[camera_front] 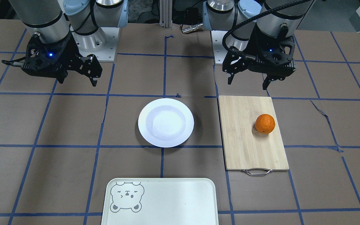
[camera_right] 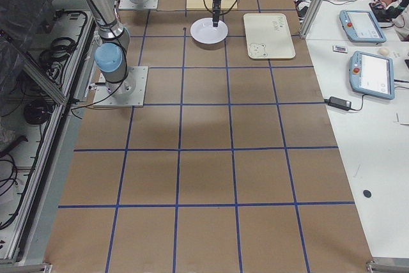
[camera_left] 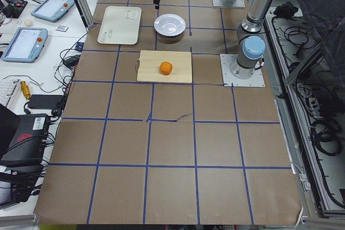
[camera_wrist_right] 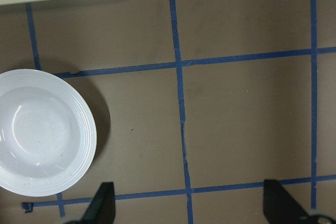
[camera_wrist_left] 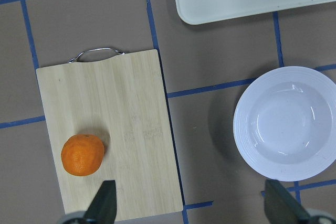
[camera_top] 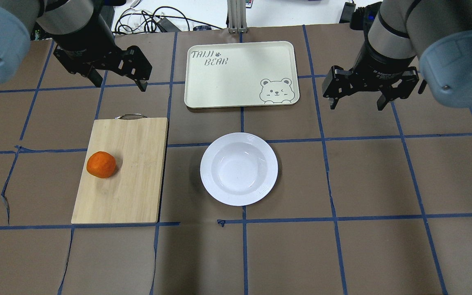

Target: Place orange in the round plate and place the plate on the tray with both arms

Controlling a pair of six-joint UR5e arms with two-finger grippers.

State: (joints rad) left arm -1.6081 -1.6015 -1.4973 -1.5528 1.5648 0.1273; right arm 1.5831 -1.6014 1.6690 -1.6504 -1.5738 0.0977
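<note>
Left end effector (camera_top: 118, 80) hovering wide open, gripping nothing, above desk (camera_top: 363, 184) past far edge of cutting board (camera_top: 133, 172). Right end effector (camera_top: 356, 102) hovering open, empty, right of tray (camera_top: 240, 78). Orange (camera_top: 101, 164) sitting on cutting board, left of round plate (camera_top: 239, 169). Tray lying just beyond plate.

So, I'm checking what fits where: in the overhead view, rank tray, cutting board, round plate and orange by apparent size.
1. The cutting board and the tray: too alike to rank.
2. The round plate.
3. The orange.
</note>
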